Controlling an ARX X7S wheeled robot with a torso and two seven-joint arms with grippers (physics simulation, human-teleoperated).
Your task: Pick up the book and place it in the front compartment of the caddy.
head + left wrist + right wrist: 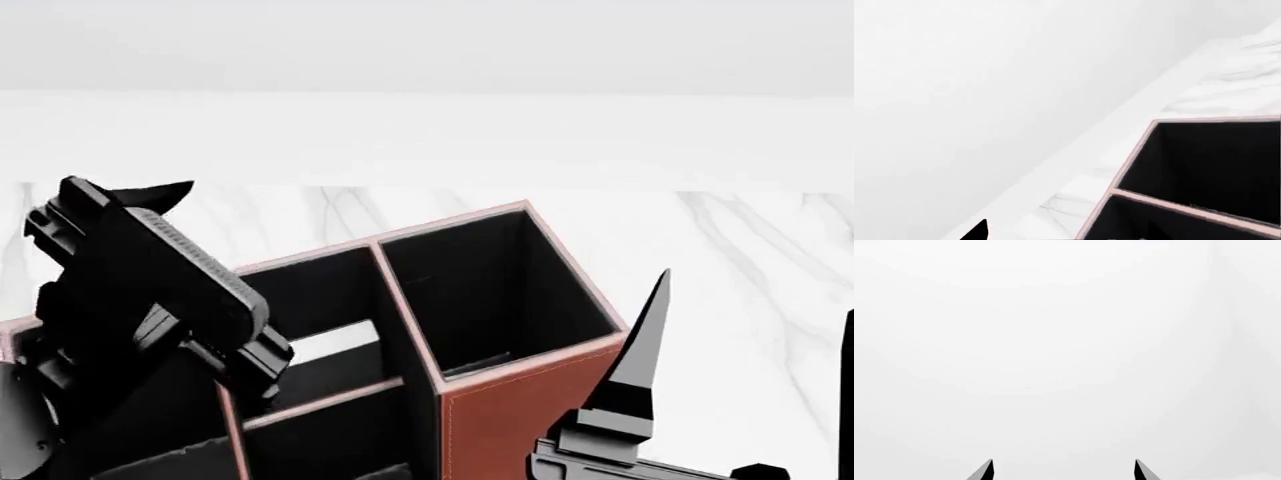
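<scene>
The reddish-brown caddy (514, 425) with black lining fills the middle of the head view. A thin black slab with a white edge, which looks like the book (331, 345), leans inside the deeper middle cell, the front compartment (314, 295), just beyond the low pink-edged divider (320, 400). My left gripper (167, 255) hangs over the caddy's left end, open and empty. In the left wrist view both fingertips show, next to two caddy cells (1207, 165). My right gripper (757, 295) is open and empty to the right of the caddy; it faces only blank white (1062, 470).
The caddy stands on a white marble table (747, 240) with a plain white wall behind it. The tall square end cell (481, 290) is at the caddy's right. The mug is out of view.
</scene>
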